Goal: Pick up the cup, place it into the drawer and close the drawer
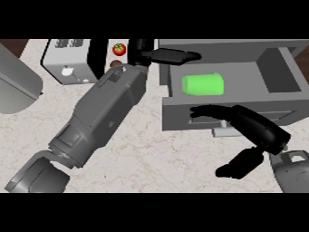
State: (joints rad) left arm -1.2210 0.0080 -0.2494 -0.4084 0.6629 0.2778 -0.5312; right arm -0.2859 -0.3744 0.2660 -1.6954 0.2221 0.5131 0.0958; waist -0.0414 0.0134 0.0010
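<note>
In the head view, a grey drawer (287,74) stood open at the upper right of the marble table (150,149), its front panel facing the lower edge of the view. The green cup (204,84) lay on its side inside the drawer, near the drawer's left wall and just behind the front panel, with no hand touching it.

The left hand (158,55) reached up past the drawer's rear left corner, at the end of a long grey forearm that ran diagonally from the lower left. Its black fingers (182,56) stretched straight out along the drawer's back rim, holding nothing, so the hand was released.

The right hand (253,129) came in from the lower right and lay against the outside of the drawer's front panel. Its fingers (210,110) extended leftward across the panel, roughly straight, touching it rather than wrapping anything. The thumb (240,164) hung below, apart from the drawer, over the table.

Left of the drawer, beside the left forearm, stood a white toaster (66,61) with a round knob on its face. Between the toaster and the drawer a small red tomato (119,48) sat near the left hand. A large grey rounded appliance (6,79) filled the view's left edge, well apart from the drawer.
</note>
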